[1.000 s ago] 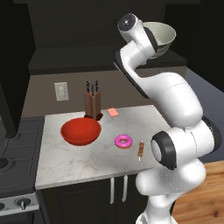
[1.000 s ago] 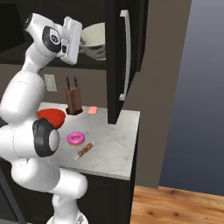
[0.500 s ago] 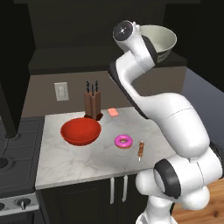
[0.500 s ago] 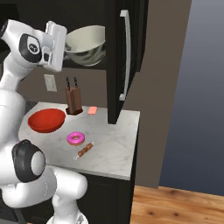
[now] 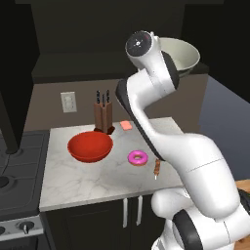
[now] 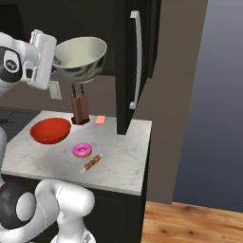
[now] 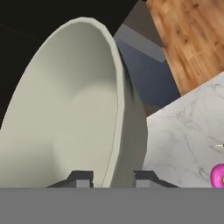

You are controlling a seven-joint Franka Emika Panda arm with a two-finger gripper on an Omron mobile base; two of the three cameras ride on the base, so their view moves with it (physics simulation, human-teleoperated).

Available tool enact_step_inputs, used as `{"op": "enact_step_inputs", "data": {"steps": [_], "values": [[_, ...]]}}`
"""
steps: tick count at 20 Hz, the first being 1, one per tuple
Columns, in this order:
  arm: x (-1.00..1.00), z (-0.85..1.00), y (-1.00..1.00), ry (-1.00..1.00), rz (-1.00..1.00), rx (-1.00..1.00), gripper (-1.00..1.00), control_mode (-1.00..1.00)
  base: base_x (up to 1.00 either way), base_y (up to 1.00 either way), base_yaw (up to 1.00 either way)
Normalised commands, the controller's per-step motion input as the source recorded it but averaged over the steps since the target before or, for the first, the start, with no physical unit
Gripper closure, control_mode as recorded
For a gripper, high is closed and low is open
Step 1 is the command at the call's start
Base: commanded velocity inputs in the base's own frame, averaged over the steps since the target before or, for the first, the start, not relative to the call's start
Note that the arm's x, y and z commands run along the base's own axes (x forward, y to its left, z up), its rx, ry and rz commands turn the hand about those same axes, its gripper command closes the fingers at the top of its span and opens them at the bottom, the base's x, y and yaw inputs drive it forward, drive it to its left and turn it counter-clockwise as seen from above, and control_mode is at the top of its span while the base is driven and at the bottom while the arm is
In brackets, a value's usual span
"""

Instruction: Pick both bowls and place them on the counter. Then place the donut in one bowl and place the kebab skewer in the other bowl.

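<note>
Overhead, left base view: we carry the cream-grey bowl high at 1 o'clock, well above the counter; a rim-only hold may slip. Red bowl, donut and kebab skewer rest on the counter.

Right base view: bowl tilted, beside the dark cabinet; collision risk.

Hand view: gripper pinched on bowl rim.

Donut cut by hand view edge; arm hides skewer partly.
</note>
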Motion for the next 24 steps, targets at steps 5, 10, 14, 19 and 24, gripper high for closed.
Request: {"op": "enact_step_inputs", "data": {"steps": [5, 10, 14, 19, 24], "values": [[-0.62, -0.18, 0.32, 0.02, 0.00, 0.07, 1.00, -1.00, 0.00, 0.00, 0.00], [-0.57, -0.27, 0.35, 0.01, 0.00, 0.06, 1.00, -1.00, 0.00, 0.00, 0.00], [-0.34, -0.41, 0.42, 0.06, 0.00, 0.07, 1.00, -1.00, 0.00, 0.00, 0.00], [-0.07, -0.55, 0.52, 0.08, 0.00, 0.10, 1.00, -1.00, 0.00, 0.00, 0.00], [0.04, -0.62, 0.55, 0.11, 0.00, 0.08, 1.00, -1.00, 0.00, 0.00, 0.00]]}}
